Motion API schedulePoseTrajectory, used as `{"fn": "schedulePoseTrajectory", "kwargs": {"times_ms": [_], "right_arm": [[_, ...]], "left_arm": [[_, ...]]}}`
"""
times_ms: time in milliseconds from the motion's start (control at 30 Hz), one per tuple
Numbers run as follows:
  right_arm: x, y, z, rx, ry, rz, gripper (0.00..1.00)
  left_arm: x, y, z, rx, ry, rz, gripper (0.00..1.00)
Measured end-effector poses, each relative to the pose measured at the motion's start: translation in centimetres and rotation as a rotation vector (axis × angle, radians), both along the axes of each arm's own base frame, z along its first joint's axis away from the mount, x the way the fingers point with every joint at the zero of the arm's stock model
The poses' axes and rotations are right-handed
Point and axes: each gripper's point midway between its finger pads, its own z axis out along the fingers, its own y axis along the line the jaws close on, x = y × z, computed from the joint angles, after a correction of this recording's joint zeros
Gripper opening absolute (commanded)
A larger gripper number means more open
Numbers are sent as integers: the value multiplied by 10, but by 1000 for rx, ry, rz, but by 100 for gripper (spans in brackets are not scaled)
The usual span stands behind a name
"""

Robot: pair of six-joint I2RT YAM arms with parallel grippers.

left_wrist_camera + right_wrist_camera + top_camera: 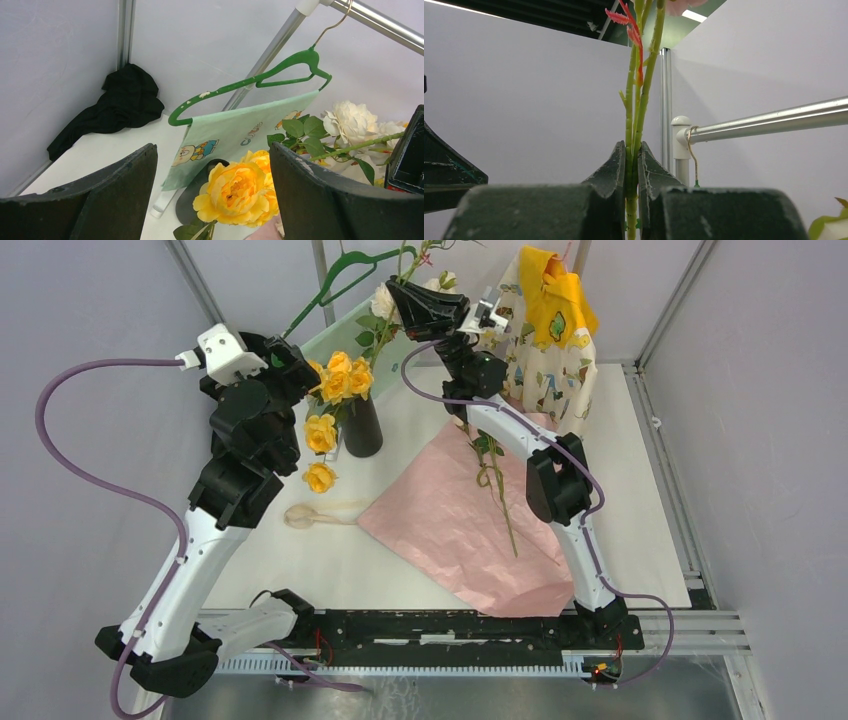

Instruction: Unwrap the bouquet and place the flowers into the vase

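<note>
White table (640, 490): right hand (631, 150) pinches flower stems (635, 100) beyond vase (362, 428); left hand (212, 150) gaping, empty, by roses (235, 192).

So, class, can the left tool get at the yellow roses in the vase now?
Probably yes: the left tool stands open right beside the yellow roses in the vase, nothing between.

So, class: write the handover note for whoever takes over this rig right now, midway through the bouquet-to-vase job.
Left end effector: open, empty, beside the yellow roses standing in the vase.
Right end effector: shut on green stems, raised at the back.
Done: pink paper spread flat, ribbon off.
Left: the held stems and the loose stem on the paper go into the vase.
</note>
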Motion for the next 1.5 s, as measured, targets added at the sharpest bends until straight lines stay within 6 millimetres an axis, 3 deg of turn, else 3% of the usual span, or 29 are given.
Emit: {"fn": "schedulePoseTrajectory", "kwargs": {"times_ms": [367,933,1133,1500], "right_arm": [[-5,-1,3,16,-4,12,0],[-45,-10,28,46,-51,89,0],[-36,-5,22,48,-47,86,0],[-4,17,-19,-19,39,60,0]], "left_arm": [[0,0,1,-2,-3,0,88],[0,0,2,-1,-7,0,88],[1,-1,0,1,-4,0,88],[12,-5,-11,38,29,12,88]]}}
